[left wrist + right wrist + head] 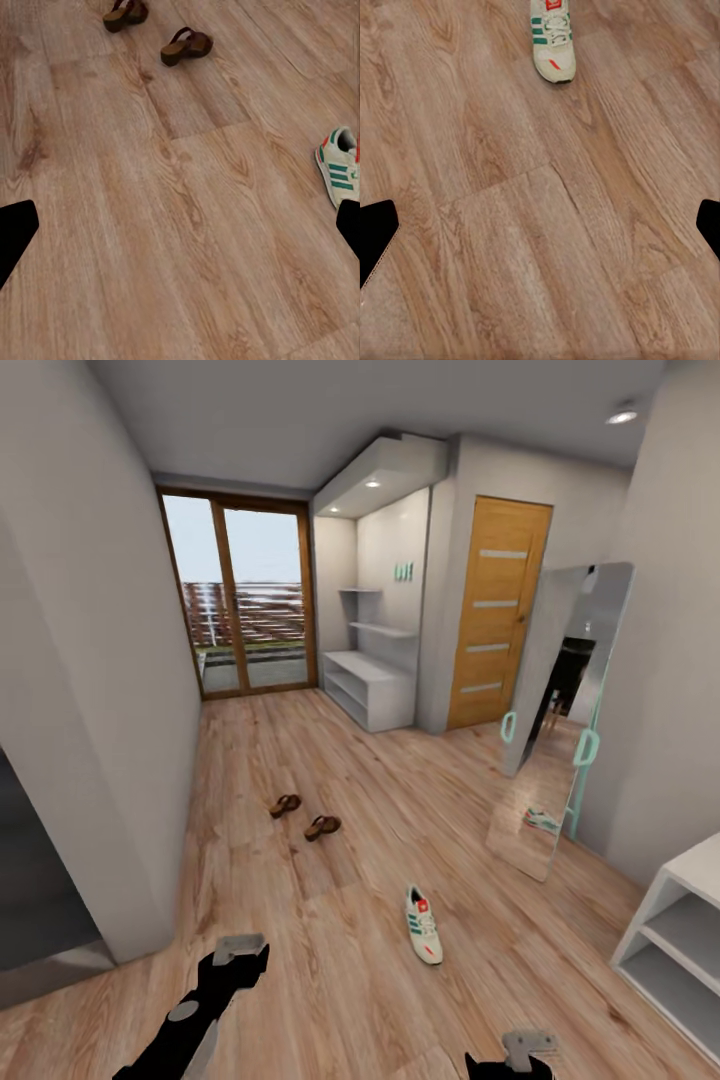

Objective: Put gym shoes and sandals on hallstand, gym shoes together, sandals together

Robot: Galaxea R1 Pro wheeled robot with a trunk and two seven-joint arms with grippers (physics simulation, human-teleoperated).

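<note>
One gym shoe [423, 925], white with green stripes and a red tongue patch, lies on the wooden floor ahead and to my right; it also shows as the gym shoe [340, 163] [552, 39] in both wrist views. The two brown sandals [285, 805] [322, 826] lie side by side farther up the corridor, seen too as sandals [124, 13] [186, 46]. The white hallstand [672, 920] with open shelves stands at the right edge. My left gripper [240, 948] [180, 232] and right gripper [528, 1046] [540, 229] hang open over bare floor, short of the shoe.
A leaning mirror [565, 710] on the right wall reflects a sneaker. At the far end stand another white rack [370, 690] with teal coat hooks above it, a wooden door [497, 620] and glass doors [240, 595]. A grey wall [90, 690] runs along my left.
</note>
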